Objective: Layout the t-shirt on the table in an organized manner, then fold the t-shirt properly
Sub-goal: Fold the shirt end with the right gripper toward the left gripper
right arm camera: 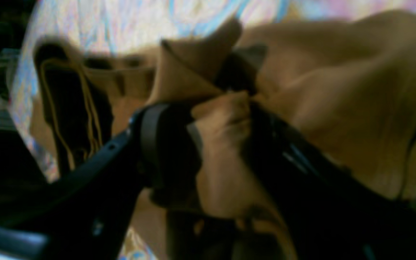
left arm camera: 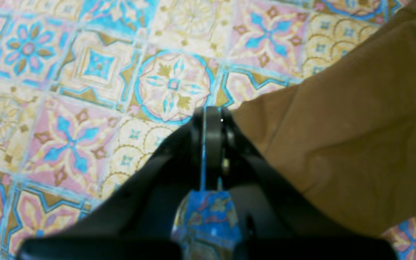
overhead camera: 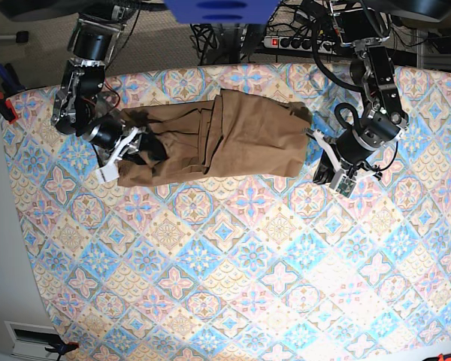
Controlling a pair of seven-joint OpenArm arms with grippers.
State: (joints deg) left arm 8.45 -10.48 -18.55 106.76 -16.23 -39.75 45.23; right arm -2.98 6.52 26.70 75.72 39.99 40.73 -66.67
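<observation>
T-shirt (overhead camera: 225, 135) handling, seen from each end effector outward. The right gripper (right arm camera: 222, 119) stands with its jaws wide, a thick bunch of tan cloth filling the gap between them; the grip looks to be on a gathered wad at one end of the garment rather than on a single edge. The left gripper (left arm camera: 211, 119) has its jaws pressed together with nothing between them, and hovers over bare tile just beside the opposite end of the cloth, not touching it as far as the wrist view shows. The garment itself lies as a rumpled band along the far edge of the table (overhead camera: 233, 286), nearer the far-left corner in the base view, with several crosswise folds doubled over its middle. The near half of the table carries nothing of the task. Judged from its creases and sag, the cloth is light, limp and easily dragged, so it will follow a pull only where it is pinched and will bunch elsewhere. Sound holds would be the outer corners or hem edges at each end, taken thinly, so that the two arms can draw the fabric flat between them. A thick wad risks slipping or spreading unevenly.
</observation>
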